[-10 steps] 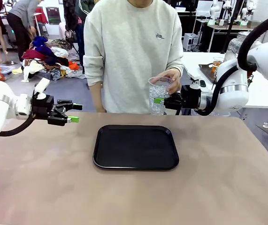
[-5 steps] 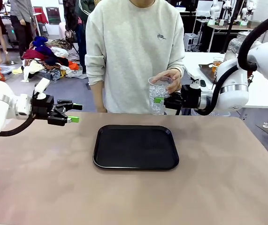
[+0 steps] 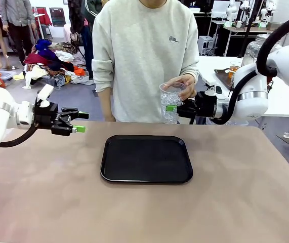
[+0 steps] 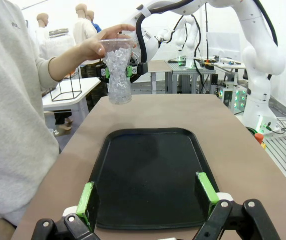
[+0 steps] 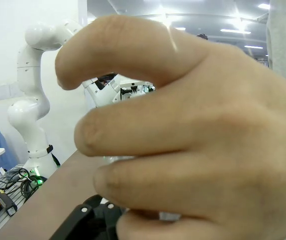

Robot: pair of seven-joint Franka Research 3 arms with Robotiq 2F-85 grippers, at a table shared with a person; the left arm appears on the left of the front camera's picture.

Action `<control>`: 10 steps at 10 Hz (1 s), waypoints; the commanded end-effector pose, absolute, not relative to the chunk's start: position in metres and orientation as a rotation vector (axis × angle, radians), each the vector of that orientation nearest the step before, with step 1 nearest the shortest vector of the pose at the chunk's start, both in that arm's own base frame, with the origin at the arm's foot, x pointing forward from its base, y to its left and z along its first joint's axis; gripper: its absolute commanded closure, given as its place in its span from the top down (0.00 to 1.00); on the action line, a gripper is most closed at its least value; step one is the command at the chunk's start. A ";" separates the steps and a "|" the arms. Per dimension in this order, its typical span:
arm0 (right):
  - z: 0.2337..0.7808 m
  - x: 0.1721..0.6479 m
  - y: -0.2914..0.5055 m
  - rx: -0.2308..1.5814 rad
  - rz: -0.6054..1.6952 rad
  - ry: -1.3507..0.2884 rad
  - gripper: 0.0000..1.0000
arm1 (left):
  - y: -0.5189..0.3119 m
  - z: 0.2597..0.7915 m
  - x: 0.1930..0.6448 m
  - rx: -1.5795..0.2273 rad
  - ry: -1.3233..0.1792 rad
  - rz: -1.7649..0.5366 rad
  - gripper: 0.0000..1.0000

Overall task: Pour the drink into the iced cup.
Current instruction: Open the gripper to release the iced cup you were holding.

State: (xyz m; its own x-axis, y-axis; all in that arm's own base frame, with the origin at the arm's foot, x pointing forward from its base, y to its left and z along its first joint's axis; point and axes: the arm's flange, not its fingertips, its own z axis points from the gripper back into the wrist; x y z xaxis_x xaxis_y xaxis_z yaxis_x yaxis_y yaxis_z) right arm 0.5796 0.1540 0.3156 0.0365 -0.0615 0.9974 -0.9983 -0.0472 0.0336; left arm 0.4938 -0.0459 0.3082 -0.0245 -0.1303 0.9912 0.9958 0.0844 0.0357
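The right gripper (image 3: 173,108), right of centre in the front view, was closed on the lower part of the clear plastic cup of ice (image 3: 171,103), its green pads pinching the cup's sides so that the wall bowed inward, as the left wrist view showed near its upper left (image 4: 118,71). The person's hand (image 3: 184,85) also gripped the cup near its rim from above, and in the right wrist view that hand (image 5: 183,130) stood close before the lens, hiding the cup. The cup hung above the far edge of the brown table (image 3: 235,192), beyond the black tray (image 3: 147,158), which lay flat at the middle of the frame. The left gripper (image 3: 80,122), at the left of the front view, hovered above the table with its jaws spread wide and nothing between them; its fingers (image 4: 87,199) framed the tray's near end in the left wrist view. A cup of amber drink (image 3: 234,70) stood on a side table at the upper right, behind the right arm.
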 end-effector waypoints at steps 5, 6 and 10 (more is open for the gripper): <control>0.311 0.572 0.122 1.310 1.166 -1.157 1.00 | -0.046 0.310 0.494 -1.038 -1.182 -1.214 1.00; 0.309 0.570 0.109 1.308 1.145 -1.157 1.00 | -0.046 0.310 0.494 -1.038 -1.182 -1.214 1.00; 0.300 0.540 0.064 1.275 1.177 -1.142 1.00 | -0.046 0.310 0.494 -1.038 -1.182 -1.214 1.00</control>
State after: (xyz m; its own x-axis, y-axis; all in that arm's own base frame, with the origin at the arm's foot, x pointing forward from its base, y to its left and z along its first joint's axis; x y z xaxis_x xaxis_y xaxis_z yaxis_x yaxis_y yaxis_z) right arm 0.5569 0.0692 0.2941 0.0934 -0.0201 0.9954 -0.9956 -0.0130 0.0931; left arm 0.4938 -0.0459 0.3082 -0.0244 -0.1303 0.9912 0.9958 0.0844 0.0357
